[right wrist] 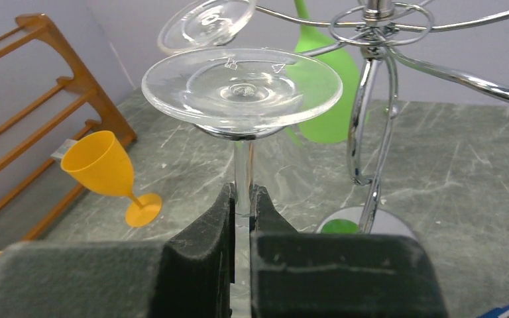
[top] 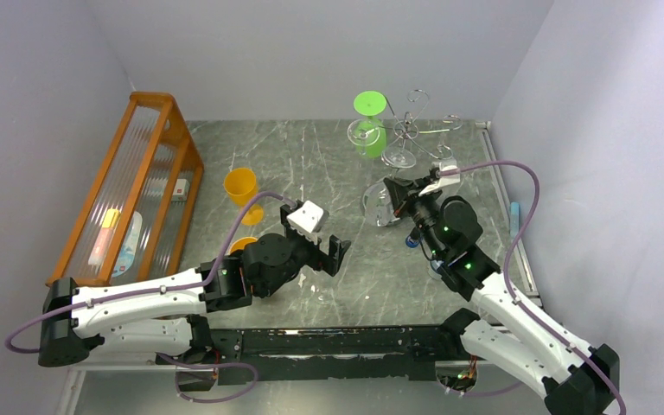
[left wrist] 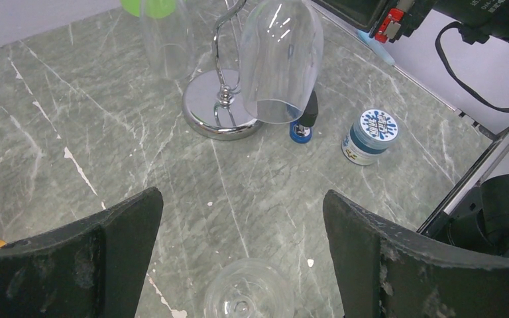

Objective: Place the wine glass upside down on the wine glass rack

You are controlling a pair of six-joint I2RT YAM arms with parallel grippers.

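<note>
My right gripper (right wrist: 242, 199) is shut on the stem of a clear wine glass (right wrist: 242, 86) and holds it upside down, foot up. Its bowl (left wrist: 282, 59) hangs well above the table, beside the chrome wire rack (top: 411, 130) and level with the rack's pole (right wrist: 371, 99). The rack's round mirrored base (left wrist: 212, 109) stands right behind the bowl. A green glass (top: 369, 121) and another clear glass (right wrist: 205, 23) hang upside down on the rack's arms. My left gripper (left wrist: 240, 195) is open and empty, above a second clear glass (left wrist: 248, 298) on the table.
An orange goblet (top: 242, 190) stands left of centre, with another orange piece (top: 242, 245) by my left arm. The orange wooden slatted rack (top: 138, 173) runs along the left wall. A blue-and-white tin (left wrist: 370, 136) and a small blue cap (left wrist: 299, 132) lie near the rack's base.
</note>
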